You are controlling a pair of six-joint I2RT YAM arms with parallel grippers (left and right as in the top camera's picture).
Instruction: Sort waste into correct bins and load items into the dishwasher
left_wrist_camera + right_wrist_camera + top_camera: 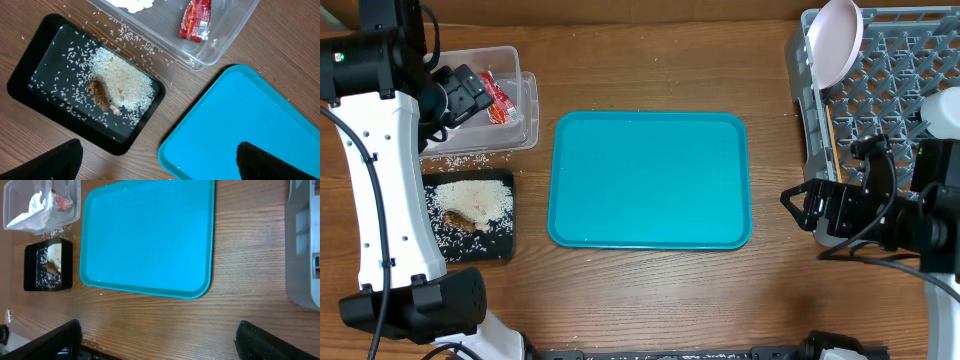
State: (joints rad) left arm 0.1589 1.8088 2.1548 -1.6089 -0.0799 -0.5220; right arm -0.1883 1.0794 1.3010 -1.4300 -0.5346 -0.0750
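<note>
The dish rack (890, 80) stands at the table's right edge; it is rigid and bulky and should need no handling. The teal tray (650, 180) lies bare at centre. The pale pink plate (837, 40) stands on edge in the rack's far left corner. It is judged hard, glazed, slippery and breakable, and is best pinched across the rim. A white vessel (942, 112), cup or bowl cannot be told, sits at the rack's right side. A thin wooden strip (829, 130) along the rack's left wall is probably the chopsticks. The clear tub (220, 50) sits at far left holding crumpled tissues (35, 207), which are soft and near weightless, and the red wrapper (196, 20), which is light, crinkly and likely to slip. The black tray (30, 75) lies just in front of the tub and carries the brown food (100, 95) on a heap of rice (125, 80). Loose grains (460, 160) lie on the table between the two bins, judged too small to pinch and better swept. The left end effector (160, 160) hangs above the bins and the right end effector (157, 340) beside the rack's near corner. Both have fingers spread wide and grip nothing.
</note>
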